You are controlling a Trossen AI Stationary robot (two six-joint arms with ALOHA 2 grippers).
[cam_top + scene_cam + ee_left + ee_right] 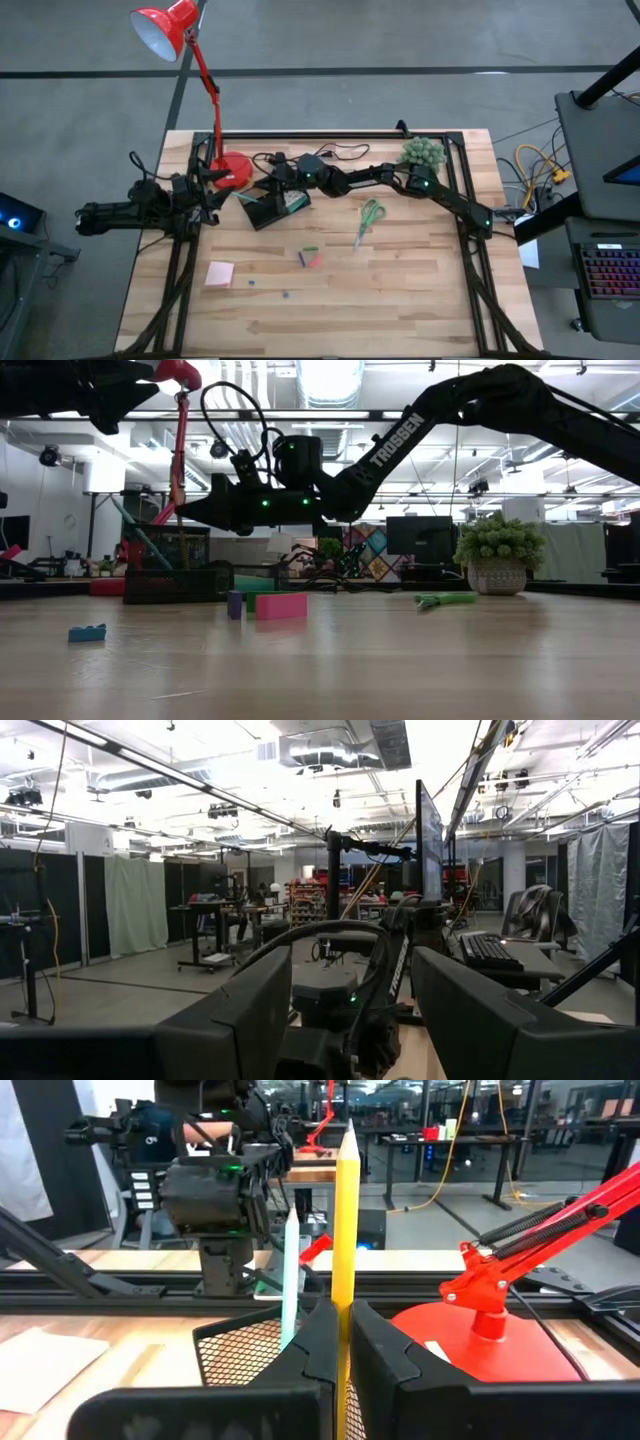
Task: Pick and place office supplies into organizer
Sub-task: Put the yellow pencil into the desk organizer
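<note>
Yellow pencil (346,1230) upright, pinched between right jaws, above organizer (245,1348)

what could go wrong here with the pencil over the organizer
The right gripper is shut on the pencil just above the organizer; released off-centre, it may tip over the mesh wall. The red lamp base sits close beside, so a sideways move could knock it.

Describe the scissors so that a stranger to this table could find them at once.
Start at the potted plant at the wooden table's far right corner and come toward the near edge. The scissors lie alone on bare wood there, right of the black organizer. Their green handles and long thin shape set them apart from the small blocks and pink pad farther left.
</note>
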